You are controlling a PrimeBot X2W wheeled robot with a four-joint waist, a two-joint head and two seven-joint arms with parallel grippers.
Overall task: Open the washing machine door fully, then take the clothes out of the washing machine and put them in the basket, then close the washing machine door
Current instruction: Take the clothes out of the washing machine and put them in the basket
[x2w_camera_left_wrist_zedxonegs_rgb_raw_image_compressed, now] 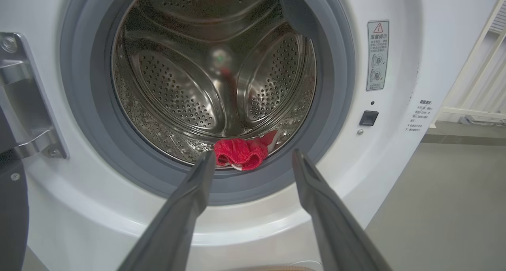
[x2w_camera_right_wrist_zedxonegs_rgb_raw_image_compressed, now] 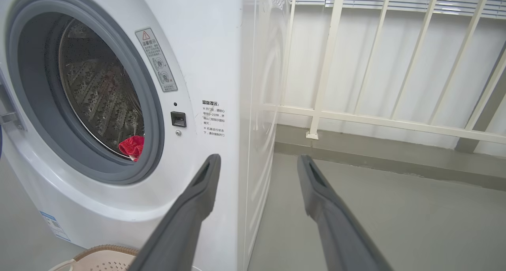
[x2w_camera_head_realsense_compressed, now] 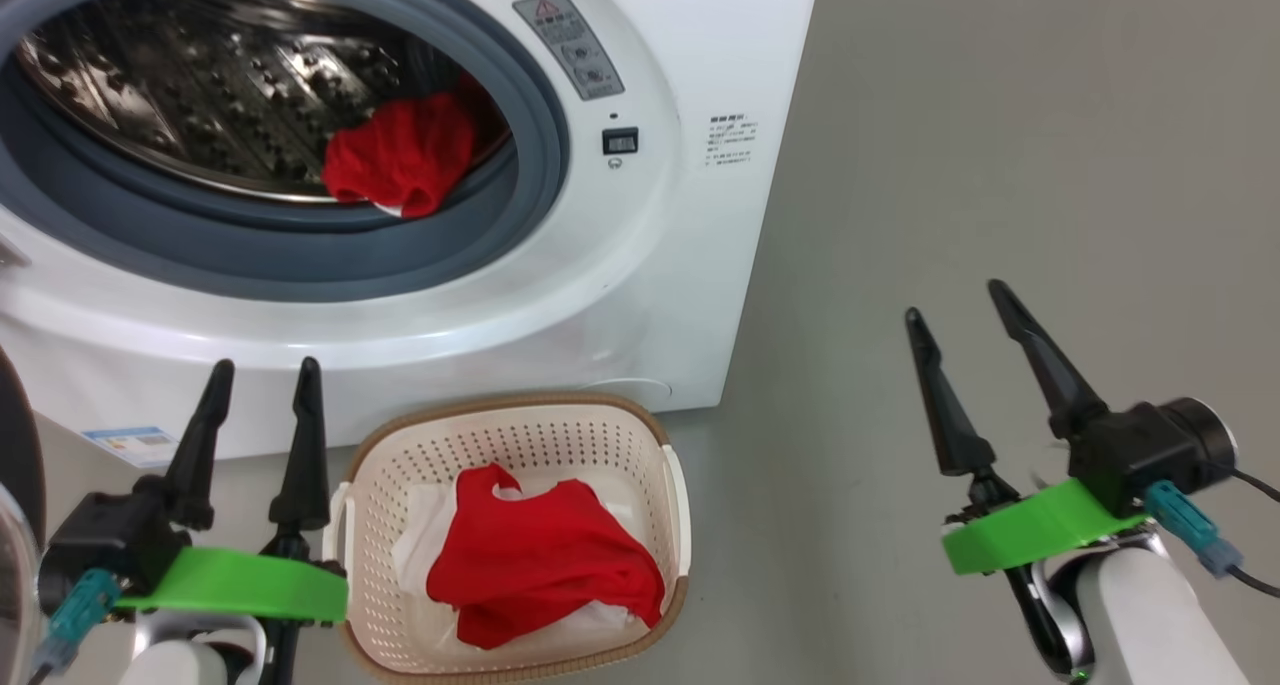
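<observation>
The white washing machine (x2w_camera_head_realsense_compressed: 640,295) stands with its mouth uncovered. One of the red clothes (x2w_camera_head_realsense_compressed: 400,157) lies at the drum's front lip, right of centre, and shows again in the wrist views (x2w_camera_left_wrist_zedxonegs_rgb_raw_image_compressed: 242,154) (x2w_camera_right_wrist_zedxonegs_rgb_raw_image_compressed: 132,146). Another red garment (x2w_camera_head_realsense_compressed: 545,565) lies in the cream basket (x2w_camera_head_realsense_compressed: 500,420) on the floor below the opening. A dark sliver of the washing machine door (x2w_camera_head_realsense_compressed: 18,445) sits at the far left edge. My left gripper (x2w_camera_head_realsense_compressed: 265,370) is open and empty, left of the basket. My right gripper (x2w_camera_head_realsense_compressed: 958,303) is open and empty over bare floor to the right.
The door's metal hinge bracket (x2w_camera_left_wrist_zedxonegs_rgb_raw_image_compressed: 23,101) sits left of the drum opening. A white railing (x2w_camera_right_wrist_zedxonegs_rgb_raw_image_compressed: 375,120) runs along the wall to the right of the machine. Grey floor (x2w_camera_head_realsense_compressed: 1000,165) stretches right of the machine.
</observation>
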